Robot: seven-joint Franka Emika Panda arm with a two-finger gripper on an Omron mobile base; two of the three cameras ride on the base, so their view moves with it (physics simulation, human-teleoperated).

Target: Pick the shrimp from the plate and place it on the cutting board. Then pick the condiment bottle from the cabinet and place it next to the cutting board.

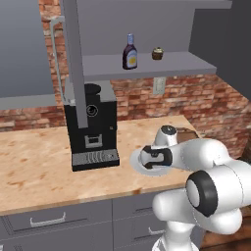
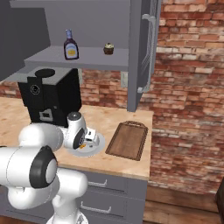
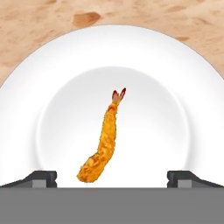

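Shrimp (image 3: 103, 145) — between wide gripper (image 3: 112, 178) fingertips

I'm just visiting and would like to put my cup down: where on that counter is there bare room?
The widest free patch is the counter left of the coffee machine. The cutting board is bare too. A narrow strip lies between board and plate. It is crowded at the plate: the shrimp lies there under the open end effector.

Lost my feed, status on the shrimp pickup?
Tool open, above the plate. Shrimp lies between the fingertips, not gripped. Cutting board bare, nothing blocking.
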